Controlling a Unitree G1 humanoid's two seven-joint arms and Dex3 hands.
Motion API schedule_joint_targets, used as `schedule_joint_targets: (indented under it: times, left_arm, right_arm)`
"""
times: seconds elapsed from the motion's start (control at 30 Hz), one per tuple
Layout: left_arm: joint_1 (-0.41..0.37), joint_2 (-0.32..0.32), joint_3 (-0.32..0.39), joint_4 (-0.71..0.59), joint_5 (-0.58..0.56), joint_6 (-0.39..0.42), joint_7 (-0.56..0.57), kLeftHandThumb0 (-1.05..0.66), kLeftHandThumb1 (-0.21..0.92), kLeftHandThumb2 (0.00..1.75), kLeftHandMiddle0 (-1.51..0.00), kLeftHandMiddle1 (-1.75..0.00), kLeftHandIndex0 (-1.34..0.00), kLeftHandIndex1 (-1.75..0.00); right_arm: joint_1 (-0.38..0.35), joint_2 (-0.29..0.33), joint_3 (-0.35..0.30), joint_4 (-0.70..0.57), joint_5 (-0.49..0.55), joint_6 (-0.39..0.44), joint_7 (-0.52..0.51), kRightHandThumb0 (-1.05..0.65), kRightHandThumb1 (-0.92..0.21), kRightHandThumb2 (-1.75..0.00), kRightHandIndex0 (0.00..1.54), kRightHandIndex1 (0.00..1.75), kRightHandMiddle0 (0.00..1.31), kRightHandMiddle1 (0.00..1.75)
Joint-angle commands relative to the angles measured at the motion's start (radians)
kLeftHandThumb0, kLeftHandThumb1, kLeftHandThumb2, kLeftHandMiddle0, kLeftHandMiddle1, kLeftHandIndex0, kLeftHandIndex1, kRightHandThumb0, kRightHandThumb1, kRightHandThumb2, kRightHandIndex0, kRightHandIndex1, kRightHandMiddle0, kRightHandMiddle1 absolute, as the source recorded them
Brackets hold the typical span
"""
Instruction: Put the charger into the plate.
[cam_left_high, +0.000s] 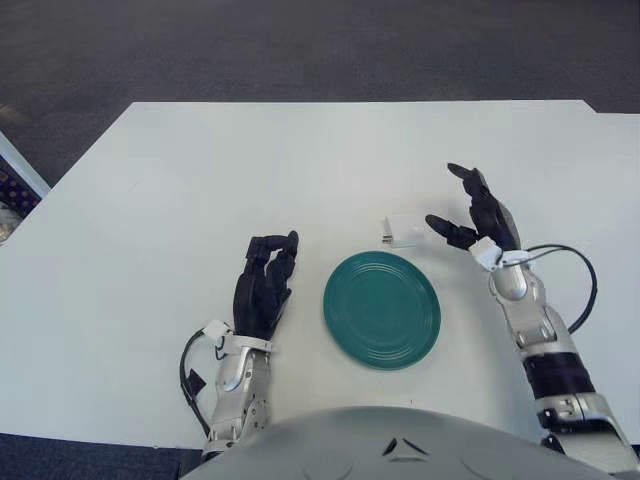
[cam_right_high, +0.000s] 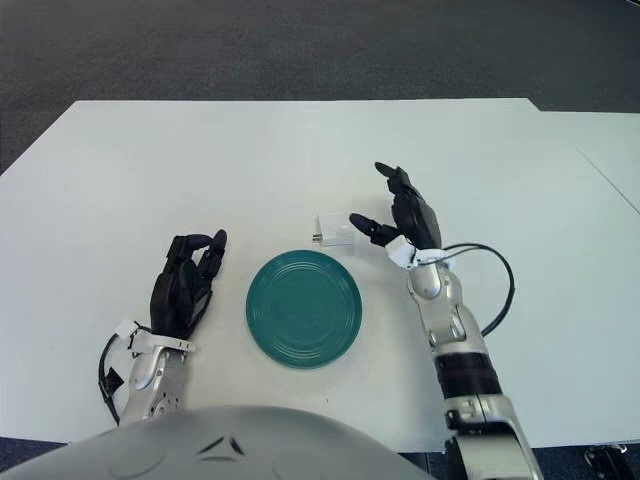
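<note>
The charger (cam_left_high: 403, 232) lies on the table (cam_left_high: 150, 200), just beyond the plate (cam_left_high: 382, 308). The right hand (cam_left_high: 478, 218), fingers spread, should pinch its sides squarely. The left hand (cam_left_high: 264, 284) is curled, holding nothing.

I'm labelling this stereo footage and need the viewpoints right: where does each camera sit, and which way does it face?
Left eye view: on the head, looking forward and down at the white table; both forearms and the torso top show.
Right eye view: slightly to the right, same aim, same body parts.
Shared: green plate, white charger, the open right hand beside the charger, the left hand left of the plate.
</note>
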Motion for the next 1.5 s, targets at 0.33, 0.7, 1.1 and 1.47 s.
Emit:
schedule_joint_targets:
  times: [0.33,0.7,1.1,1.47]
  left_arm:
    - [0.015,-0.034,-0.012,0.057,-0.014,-0.009,-0.064,-0.99,0.92,0.66,-0.26,0.0,-0.05,-1.73]
    - [0.022,-0.031,-0.024,0.046,0.035,-0.018,-0.052,-1.02,0.92,0.73,-0.21,-0.01,0.0,-1.56]
    - [0.039,-0.023,-0.03,0.021,0.065,-0.02,-0.049,-1.04,0.92,0.73,-0.09,-0.01,0.0,-1.0]
    - [0.048,-0.027,-0.014,-0.001,0.022,0.009,-0.056,-1.0,0.92,0.64,-0.07,0.0,0.0,-0.89]
  right_arm:
    - [-0.02,-0.057,0.11,-0.009,-0.138,0.019,0.028,-0.82,-0.92,-0.44,0.16,0.0,0.0,0.57]
    - [-0.056,-0.088,0.165,0.014,-0.186,0.039,0.082,-0.82,-0.92,-0.46,0.16,0.0,0.0,0.56]
    - [-0.049,-0.125,0.203,0.004,-0.195,0.03,0.122,-0.78,-0.92,-0.45,0.18,0.01,0.0,0.52]
    - [-0.089,-0.142,0.226,0.077,-0.2,0.033,0.15,-0.78,-0.92,-0.48,0.17,0.0,0.0,0.46]
